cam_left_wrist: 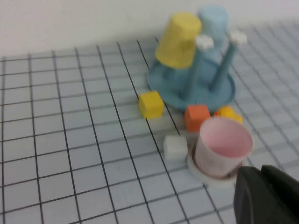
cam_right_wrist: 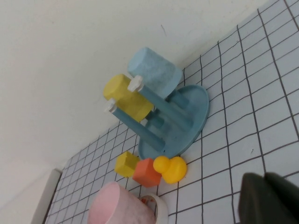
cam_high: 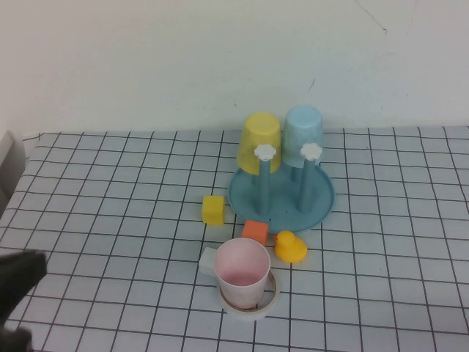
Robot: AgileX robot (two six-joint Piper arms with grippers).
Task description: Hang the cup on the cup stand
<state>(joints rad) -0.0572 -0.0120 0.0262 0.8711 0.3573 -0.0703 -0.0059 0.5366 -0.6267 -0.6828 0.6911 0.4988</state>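
Pink cup upright and ungrasped near the bench's near edge; both arms held back with jaws pressed together.

The cup (cam_high: 243,272) stands mouth-up inside a tape ring (cam_high: 250,302), crowded by a white block (cam_high: 208,259), orange block (cam_high: 255,232) and duck (cam_high: 290,247); the stand (cam_high: 281,199) lies just beyond, its two far pegs holding the yellow cup (cam_high: 260,142) and blue cup (cam_high: 303,136). The left gripper (cam_high: 18,282) sits at the near left corner; the right gripper (cam_right_wrist: 268,198) shows only in its wrist view. Risks, as a judgement: a closing grip could snag the ring or scatter the blocks, tipping the tapered cup; inverting it over a near peg (cam_high: 264,153) could bump the hung cups or slide the stand.
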